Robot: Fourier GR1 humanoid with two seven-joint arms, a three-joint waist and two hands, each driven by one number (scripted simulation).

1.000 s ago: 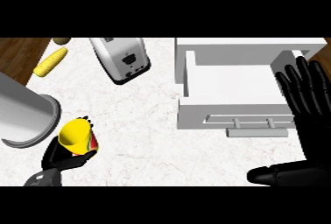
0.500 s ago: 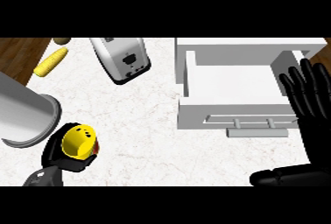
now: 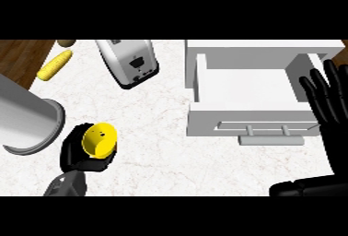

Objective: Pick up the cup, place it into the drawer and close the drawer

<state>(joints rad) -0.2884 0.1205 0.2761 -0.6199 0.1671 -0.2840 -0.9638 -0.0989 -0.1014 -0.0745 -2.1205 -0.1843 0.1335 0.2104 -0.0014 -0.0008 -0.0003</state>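
A yellow cup (image 3: 99,139) sits tilted in my left hand (image 3: 88,156), whose black fingers curl round it at the lower left of the head view, over the marble counter. The white drawer (image 3: 204,99) stands pulled open at the right, its inside bare, with a grey handle (image 3: 272,139) on its front panel. My right hand (image 3: 333,106) is open with fingers straight and pointing up, over the drawer's right side.
A silver toaster (image 3: 128,62) lies at the top centre. A large grey pot (image 3: 24,122) stands at the left edge beside the cup. A corn cob (image 3: 54,64) lies on the marble counter at the top left.
My left hand has carried the yellow cup a little to the right and up, and the cup's opening has turned more to face upward. The right hand has drifted slightly to the right.
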